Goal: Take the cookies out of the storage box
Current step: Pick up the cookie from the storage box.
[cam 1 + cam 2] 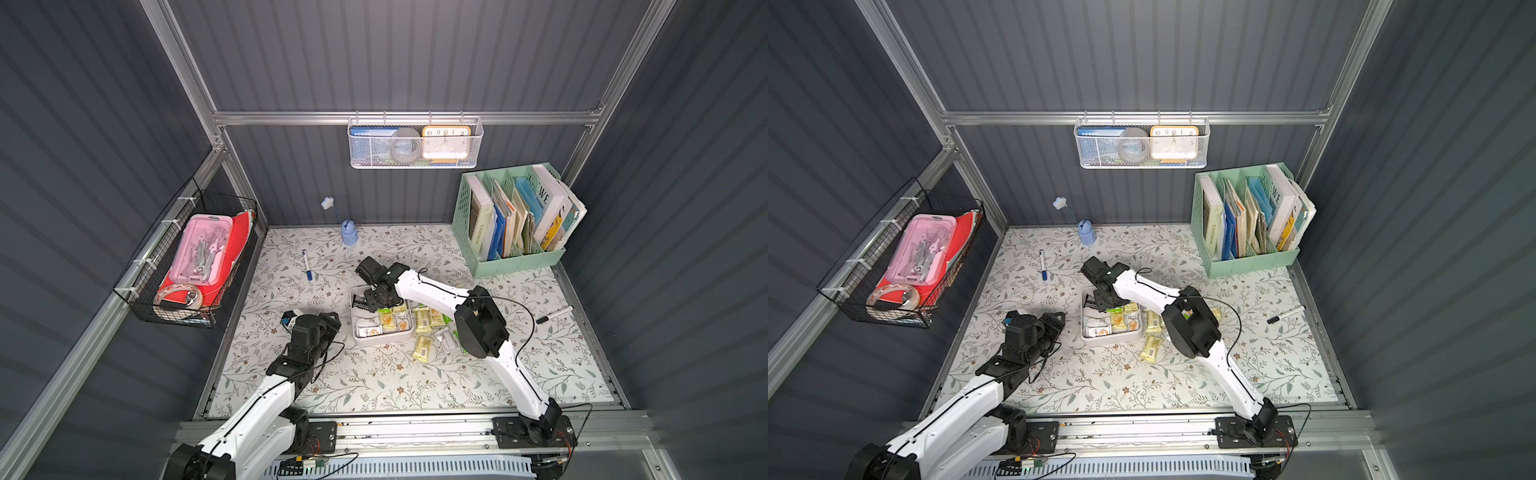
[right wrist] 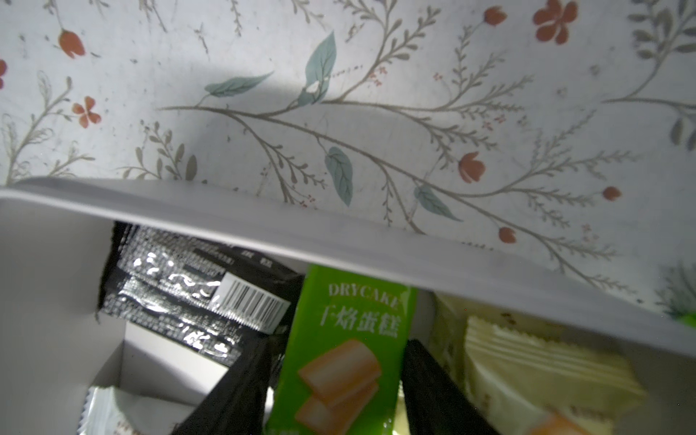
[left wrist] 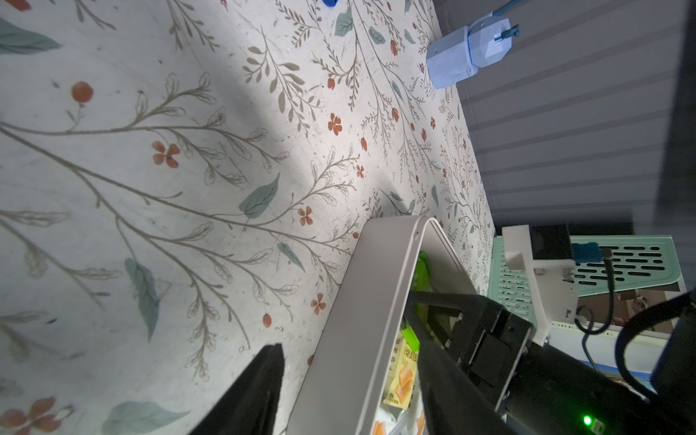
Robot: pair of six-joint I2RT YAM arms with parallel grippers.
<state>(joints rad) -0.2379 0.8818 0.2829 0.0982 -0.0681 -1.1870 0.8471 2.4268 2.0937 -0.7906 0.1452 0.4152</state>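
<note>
White, shallow, round-cornered plastic storage box (image 1: 382,340) sits mid-table on a floral mat (image 1: 374,386), holding small sealed cookie packets (image 1: 388,323). More packets lie just right of it. The right gripper (image 2: 339,344) reaches inside, its jaws flanking a green packet (image 2: 350,331); whether they squeeze it is unclear. The left gripper (image 1: 332,320) hangs spread and empty just beside the box.

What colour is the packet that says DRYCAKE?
Bright green with tan biscuits; the small rectangular sealed packet shows best in the right wrist view.
</note>
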